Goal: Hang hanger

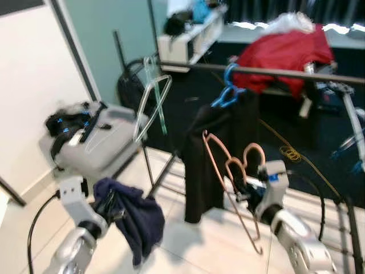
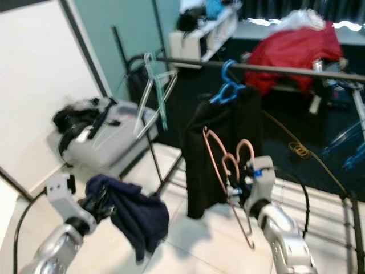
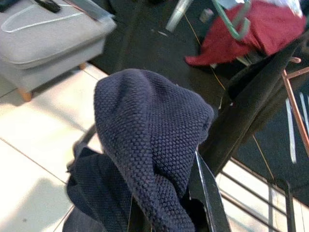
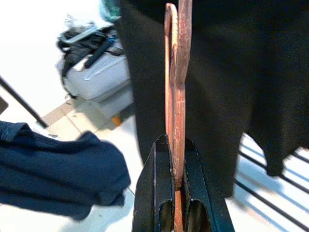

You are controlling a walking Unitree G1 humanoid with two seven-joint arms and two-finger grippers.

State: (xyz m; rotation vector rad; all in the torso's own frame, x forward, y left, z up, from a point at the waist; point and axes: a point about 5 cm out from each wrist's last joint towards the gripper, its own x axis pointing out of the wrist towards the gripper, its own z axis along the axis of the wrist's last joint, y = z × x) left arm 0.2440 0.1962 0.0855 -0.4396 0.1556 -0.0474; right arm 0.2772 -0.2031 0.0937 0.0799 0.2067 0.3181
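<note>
Clamped on the copper-coloured hanger [image 1: 231, 182], the right gripper [image 1: 244, 193] holds it low and in front of the black garment [image 1: 219, 157], well below the rail [image 1: 262, 71]; its hook curls up just above the wrist. From the left eye, the left gripper [image 1: 114, 208] is closed on a dark blue knitted cloth [image 1: 134, 220] that droops toward the tiled floor [image 1: 188, 245]. That black garment hangs from the rail on a blue hanger [image 1: 228, 88], and pale empty hangers [image 1: 154, 97] hang further along to the left. Behind, a grey padded seat [image 1: 97, 140] carries a black bundle with straps and one white hanger. A red cloth [image 1: 285, 51] lies heaped beyond the rail.

From the right eye, the same layout shows, with a white shelf unit [image 2: 202, 31] at the back holding dark and blue items too blurred to name.

At the left wrist, the blue knit [image 3: 149, 145] drapes over the black fingers [image 3: 210, 198], covering most of them.

At the right wrist, the two fingers [image 4: 154, 193] press the hanger's thin flat body [image 4: 176, 111] between them, edge-on, with the black garment [image 4: 227, 82] right behind.
</note>
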